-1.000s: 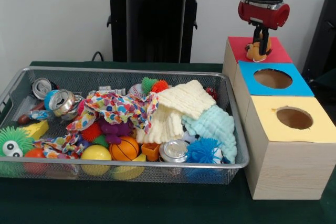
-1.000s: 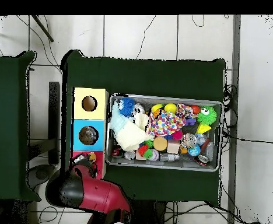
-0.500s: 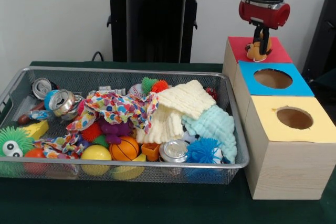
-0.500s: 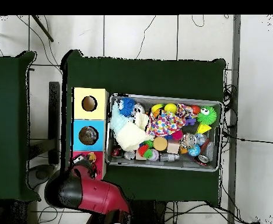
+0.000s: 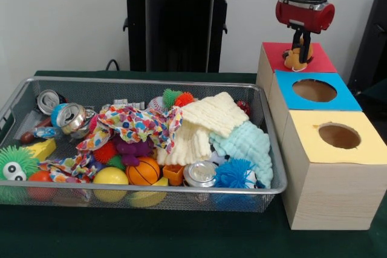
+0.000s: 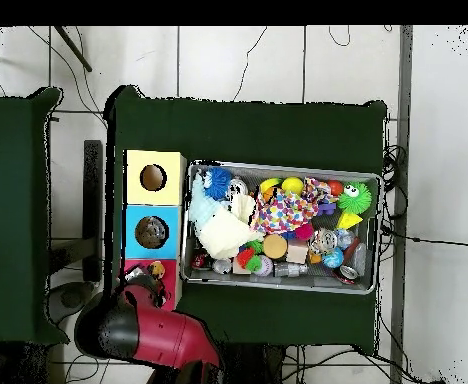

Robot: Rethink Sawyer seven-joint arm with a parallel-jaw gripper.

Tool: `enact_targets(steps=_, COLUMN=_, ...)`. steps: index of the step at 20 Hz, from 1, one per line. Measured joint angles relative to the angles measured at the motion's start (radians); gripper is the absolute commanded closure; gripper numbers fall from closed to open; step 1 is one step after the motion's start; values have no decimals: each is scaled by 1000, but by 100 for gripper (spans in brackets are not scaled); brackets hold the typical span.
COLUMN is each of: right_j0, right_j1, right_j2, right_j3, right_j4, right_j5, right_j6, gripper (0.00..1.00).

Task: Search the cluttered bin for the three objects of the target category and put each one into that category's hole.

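The bin [image 5: 151, 83] is a silver wire-mesh basket full of toys, cans and cloths; it also shows in the overhead view [image 6: 278, 168]. My gripper [image 5: 300, 52] hangs over the red-topped box [image 5: 323, 60] at the far right. Its jaws are closed on a small orange and yellow toy [image 5: 292, 60] that rests on the red top. In the overhead view the toy [image 6: 157, 268] lies on the red box [image 6: 138, 268], just past my arm [image 6: 143, 330].
A blue-topped box [image 5: 347, 98] and a yellow-topped box [image 5: 320, 149], each with a round hole, stand in a row with the red one, right of the bin. The black pedestal [image 5: 178, 22] stands behind the bin. Green cloth [image 5: 181, 234] covers the table.
My gripper has stayed still over the red box. The orange and yellow toy has stayed where it was on the red top.
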Motion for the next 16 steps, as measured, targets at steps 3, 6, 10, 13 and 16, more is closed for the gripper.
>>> enact_targets(steps=3, right_j0=0, right_j1=0, right_j2=0, right_j3=2, right_j4=0, right_j5=-5, right_j6=0, gripper=100)
enact_targets(steps=6, right_j0=0, right_j1=0, right_j2=1, right_j3=3, right_j4=0, right_j5=-8, right_j6=0, gripper=100)
enact_targets(steps=10, right_j0=0, right_j1=-1, right_j2=2, right_j3=6, right_j4=0, right_j5=-15, right_j6=0, gripper=100)
enact_targets(steps=13, right_j0=1, right_j1=-2, right_j2=2, right_j3=9, right_j4=0, right_j5=-21, right_j6=0, gripper=100)
enact_targets(steps=16, right_j0=3, right_j1=-2, right_j2=2, right_j3=10, right_j4=0, right_j5=-24, right_j6=0, gripper=100)
